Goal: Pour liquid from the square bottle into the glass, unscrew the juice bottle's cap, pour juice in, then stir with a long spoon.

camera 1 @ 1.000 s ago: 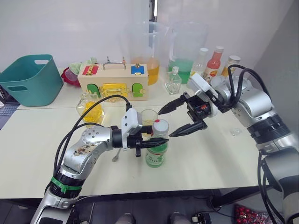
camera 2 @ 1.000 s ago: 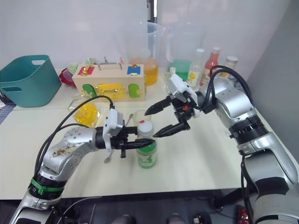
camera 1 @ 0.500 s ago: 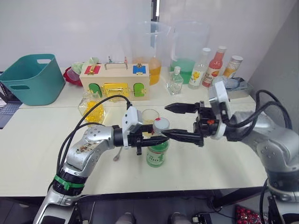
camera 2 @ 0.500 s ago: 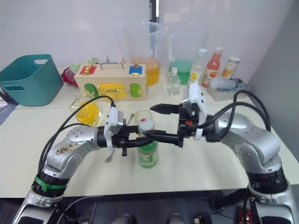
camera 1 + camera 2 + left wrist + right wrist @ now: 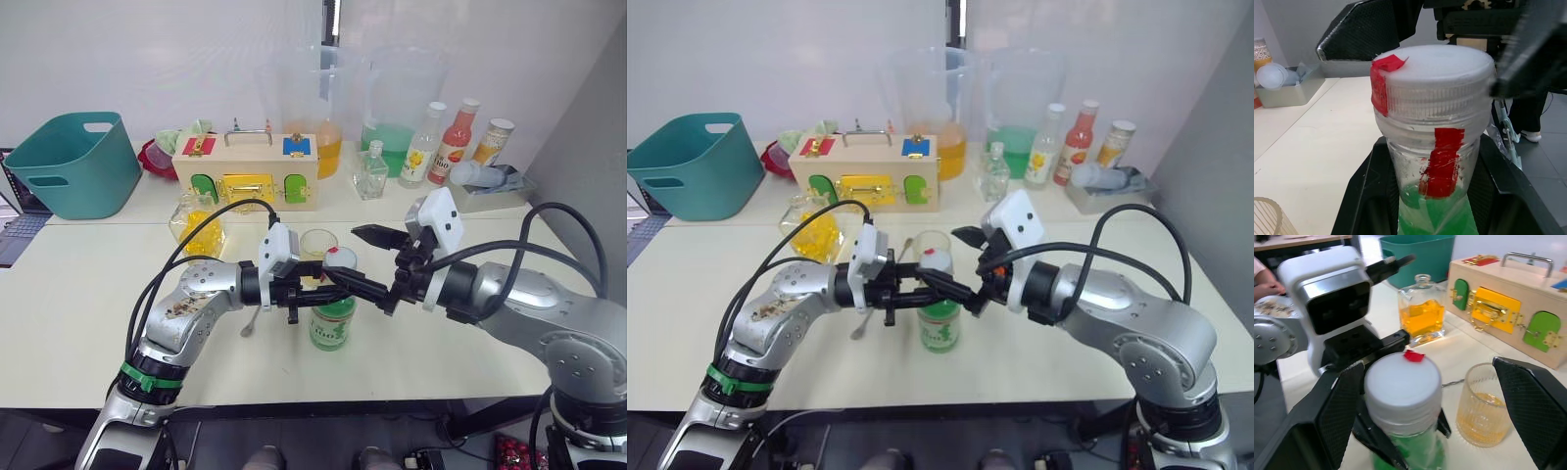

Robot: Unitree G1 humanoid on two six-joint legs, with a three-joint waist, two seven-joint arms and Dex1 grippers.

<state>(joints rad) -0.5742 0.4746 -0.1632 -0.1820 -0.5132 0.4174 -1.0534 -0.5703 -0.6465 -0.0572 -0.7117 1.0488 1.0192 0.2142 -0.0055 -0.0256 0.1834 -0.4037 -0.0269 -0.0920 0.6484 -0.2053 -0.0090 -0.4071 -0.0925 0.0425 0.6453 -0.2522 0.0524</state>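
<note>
The juice bottle (image 5: 333, 321), with pale green juice and a green-and-white label, stands upright mid-table. My left gripper (image 5: 328, 294) is shut on its neck, just under the white cap (image 5: 340, 258) with red tape. My right gripper (image 5: 1430, 396) is open, one finger (image 5: 1334, 423) on each side of the cap with gaps between. Just behind the bottle is the glass (image 5: 317, 245), holding a little yellow liquid. The square bottle (image 5: 201, 223) with yellow liquid stands further back left. The long spoon (image 5: 862, 328) lies on the table under my left arm, partly hidden.
A wooden latch box (image 5: 257, 171) and a teal basket (image 5: 73, 162) stand at the back left. Two tall pitchers (image 5: 313, 108) hold orange and green liquid. Next to them are a small clear square bottle (image 5: 370, 174) and other drink bottles (image 5: 456, 137).
My right gripper has turned almost in place beside the bottle, and its open fingers now straddle the cap. The left gripper has kept its hold on the bottle's neck.
</note>
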